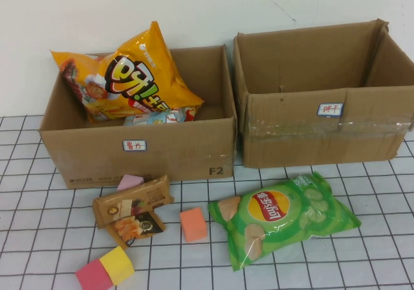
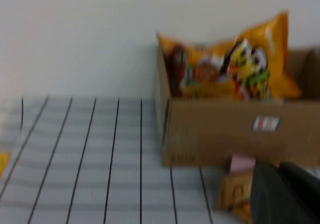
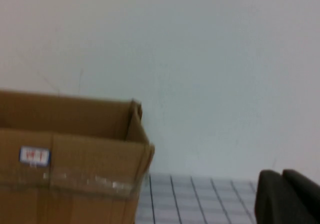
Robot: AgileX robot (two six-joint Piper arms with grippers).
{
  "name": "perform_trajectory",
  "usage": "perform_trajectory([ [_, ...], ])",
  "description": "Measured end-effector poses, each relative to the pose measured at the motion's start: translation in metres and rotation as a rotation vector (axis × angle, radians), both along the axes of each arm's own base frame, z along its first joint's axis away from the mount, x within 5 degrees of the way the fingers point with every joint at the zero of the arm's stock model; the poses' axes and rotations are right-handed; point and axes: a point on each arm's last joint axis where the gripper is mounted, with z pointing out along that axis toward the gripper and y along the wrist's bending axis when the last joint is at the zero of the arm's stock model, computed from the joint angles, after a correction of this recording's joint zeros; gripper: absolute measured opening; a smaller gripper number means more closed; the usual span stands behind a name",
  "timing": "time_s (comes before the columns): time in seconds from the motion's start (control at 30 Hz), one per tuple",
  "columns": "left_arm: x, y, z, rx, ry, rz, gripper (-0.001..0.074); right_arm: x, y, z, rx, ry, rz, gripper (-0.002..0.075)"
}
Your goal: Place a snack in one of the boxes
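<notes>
A green chip bag (image 1: 281, 215) lies on the table in front of the right cardboard box (image 1: 323, 125), which shows nothing inside. A brown snack packet (image 1: 132, 202) and a smaller packet (image 1: 139, 227) lie in front of the left box (image 1: 139, 154), which holds an orange snack bag (image 1: 132, 76). Neither arm shows in the high view. My left gripper (image 2: 278, 168) is shut and empty, raised near the brown packet (image 2: 235, 191) and left box (image 2: 225, 139). My right gripper (image 3: 281, 174) is shut and empty, raised well in front of the right box (image 3: 70, 174).
Foam blocks lie on the gridded table: a pink one (image 1: 130, 182) against the left box, an orange one (image 1: 193, 224) in the middle, a yellow-and-pink pair (image 1: 105, 268) at the front. A white wall stands behind the boxes.
</notes>
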Motion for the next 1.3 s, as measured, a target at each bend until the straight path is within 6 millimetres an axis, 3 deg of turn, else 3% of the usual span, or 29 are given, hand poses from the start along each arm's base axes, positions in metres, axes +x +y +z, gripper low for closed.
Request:
perform_trajectory([
  [0.13,0.024,-0.003,-0.017,0.004,0.291,-0.028,-0.0001,0.024,-0.002,-0.017,0.002,0.22,-0.012,-0.0001],
  [0.33,0.061,-0.013,-0.033,-0.069,0.472,-0.113,-0.0001,0.057,0.001,-0.048,-0.023,0.589,0.025,-0.0001],
  [0.47,0.082,-0.027,-0.041,-0.024,0.583,-0.306,-0.0001,0.077,0.016,-0.053,-0.077,0.744,0.159,-0.0001],
  [0.6,0.114,-0.039,-0.046,-0.027,0.637,-0.458,-0.0001,0.094,0.032,-0.055,-0.169,0.826,0.317,-0.0001],
  [0.8,0.17,-0.043,-0.041,-0.001,0.614,-0.497,-0.0001,0.107,0.05,-0.069,-0.176,0.916,0.509,-0.0001],
  [0.93,0.203,-0.053,-0.038,0.163,0.637,-0.549,0.0024,0.108,0.059,-0.069,-0.205,0.878,0.63,-0.0001],
  [1.0,0.216,-0.062,-0.043,0.246,0.676,-0.569,0.0081,0.107,0.063,-0.066,-0.222,0.85,0.678,-0.0001],
  [1.23,0.252,-0.089,-0.064,0.499,0.772,-0.616,0.0567,0.106,0.066,-0.065,-0.232,0.828,0.728,-0.0001],
  [1.3,0.262,-0.091,-0.074,0.522,0.8,-0.622,0.064,0.106,0.067,-0.065,-0.226,0.826,0.729,-0.0001],
])
